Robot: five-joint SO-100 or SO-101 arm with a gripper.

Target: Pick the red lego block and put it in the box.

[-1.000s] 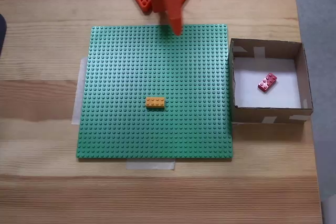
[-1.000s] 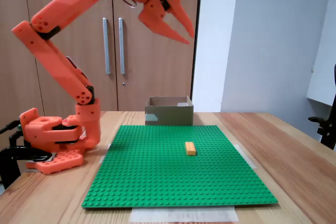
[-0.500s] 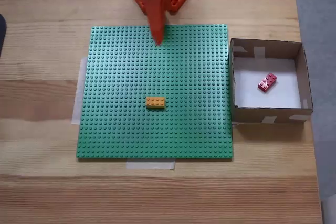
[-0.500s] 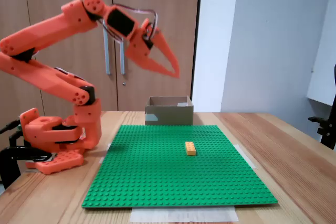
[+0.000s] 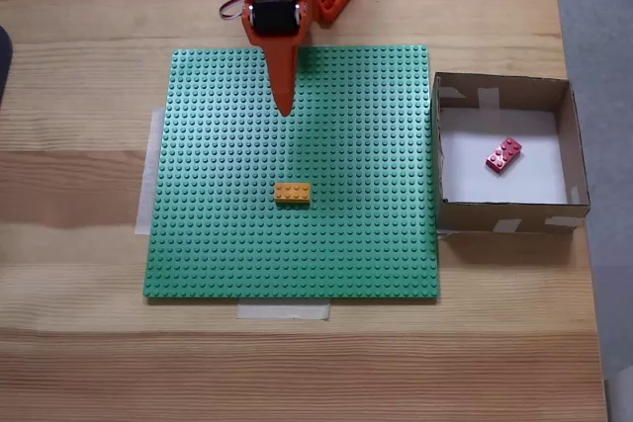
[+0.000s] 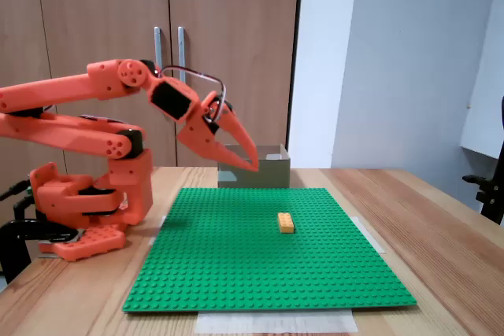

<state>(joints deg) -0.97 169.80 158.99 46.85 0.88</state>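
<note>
The red lego block (image 5: pixel 503 155) lies on the white floor of the box (image 5: pixel 502 216), which stands just right of the green baseplate in the top-down fixed view. In the side fixed view the box (image 6: pixel 273 173) is at the far end of the table and its walls hide the block. My orange gripper (image 5: pixel 285 112) hangs above the back part of the baseplate, far left of the box. Seen from the side, my gripper (image 6: pixel 253 168) points down and forward, and its jaws meet at the tips with nothing between them.
A yellow-orange brick (image 5: pixel 292 193) sits near the middle of the green baseplate (image 5: pixel 218 244), in front of the gripper. The arm's base (image 6: pixel 87 202) stands behind the plate. Pale tape strips hold the plate on the wooden table (image 5: pixel 79 343).
The arm has folded down from high up. The gripper has dropped closer to the baseplate and swung left and forward over it. The red block stays in the box.
</note>
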